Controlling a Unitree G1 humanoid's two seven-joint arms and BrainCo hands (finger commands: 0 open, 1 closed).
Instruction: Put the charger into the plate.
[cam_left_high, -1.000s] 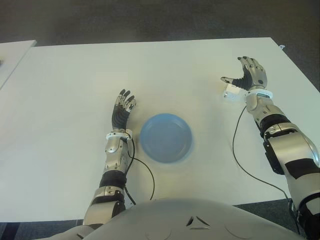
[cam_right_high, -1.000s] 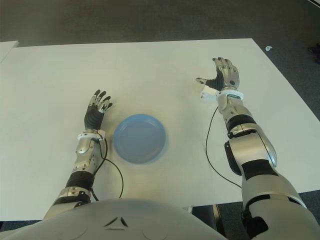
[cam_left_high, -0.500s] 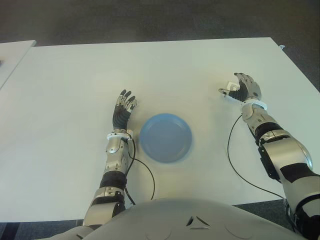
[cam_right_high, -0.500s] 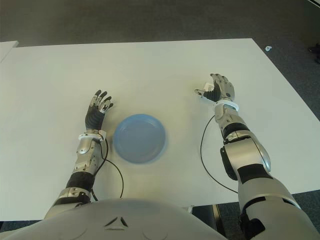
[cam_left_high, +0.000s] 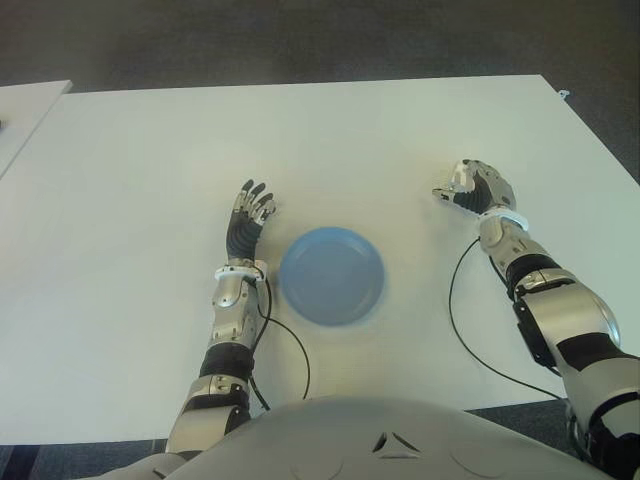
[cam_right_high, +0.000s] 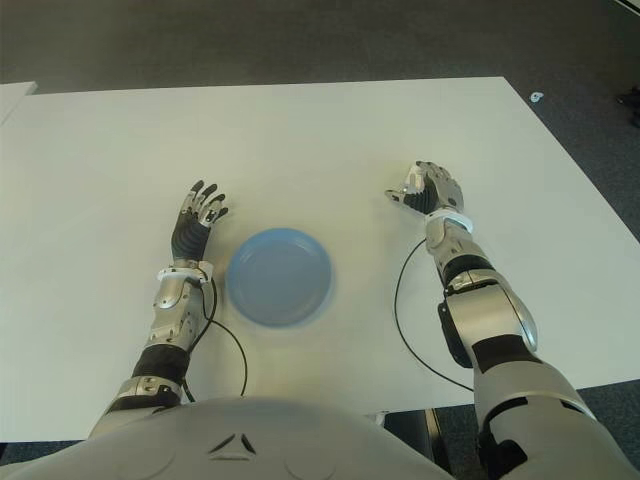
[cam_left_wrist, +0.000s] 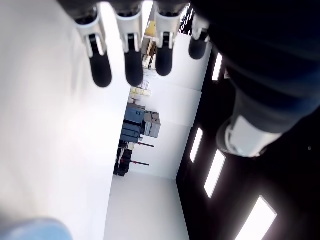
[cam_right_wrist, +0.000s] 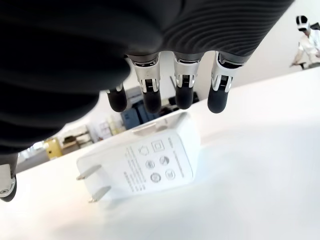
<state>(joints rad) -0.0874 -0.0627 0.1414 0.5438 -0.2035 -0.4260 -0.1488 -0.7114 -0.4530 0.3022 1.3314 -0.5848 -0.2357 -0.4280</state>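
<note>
Right robot hand (cam_left_high: 478, 188) cupped over charger (cam_right_wrist: 142, 162), plate (cam_left_high: 331, 275) apart, table (cam_left_high: 130, 190)

The plate (cam_left_high: 331, 275) sits on the table (cam_left_high: 130, 180) between the hands: left hand (cam_left_high: 246, 222) just beside it, right hand (cam_left_high: 478, 187) well apart, over the charger (cam_right_wrist: 145, 161).

The small white plastic charger (cam_right_wrist: 145, 160), a rounded rectangular block, lies flat on the white surface (cam_left_high: 350, 140) directly under the curled fingers (cam_right_wrist: 183, 85) of the right robot hand (cam_left_high: 472, 187). Its printed label side with small grey symbols faces sideways, and two metal prongs stick out from one end. The round, shallow blue plate (cam_left_high: 331, 275) sits upright and empty, well apart from that robot hand, on its left, and just beside the left robot hand (cam_left_high: 247, 215).
</note>
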